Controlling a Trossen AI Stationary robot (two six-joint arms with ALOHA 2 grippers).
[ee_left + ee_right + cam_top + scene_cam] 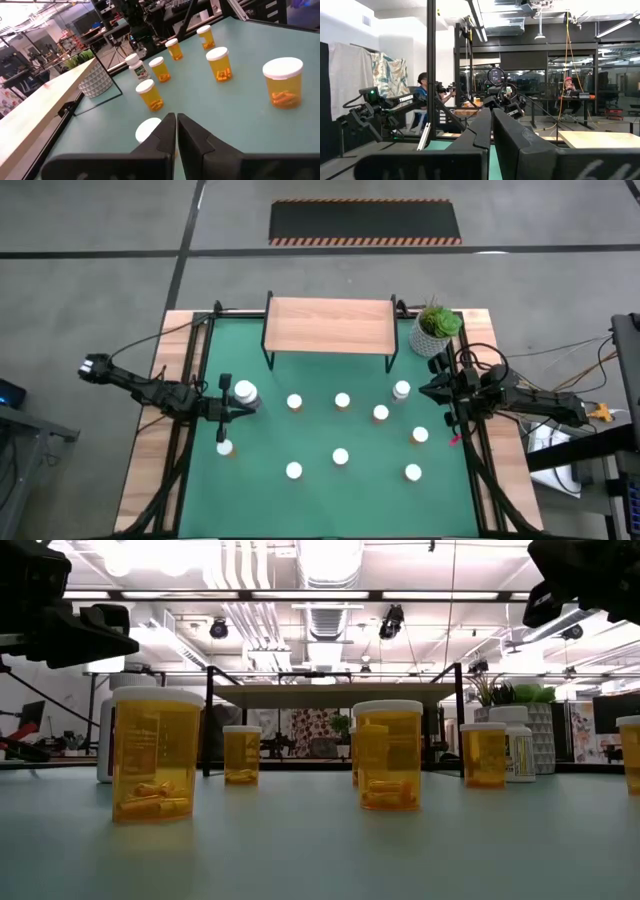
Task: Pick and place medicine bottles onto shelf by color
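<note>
Several white-capped orange medicine bottles (pixel 342 400) stand upright on the green mat (pixel 250 490). A larger white bottle (pixel 245 392) stands at the left and a white-and-dark one (pixel 401 390) at the right. The light-wood shelf (pixel 328 325) stands bare on black legs at the mat's far edge. My left gripper (pixel 243 407) is shut, held above the mat beside the larger white bottle. In the left wrist view (pixel 176 125) a white cap (pixel 146 131) shows just left of its fingertips. My right gripper (pixel 425 391) is shut and held high near the white-and-dark bottle. It also shows in its own wrist view (pixel 491 117).
A white pot with a green plant (pixel 436 330) stands at the shelf's right end. Black frame rails (pixel 190 380) run along both sides of the mat. In the low view the bottles (pixel 388 755) stand spread in rows, with gaps between them. People show in the room beyond the table.
</note>
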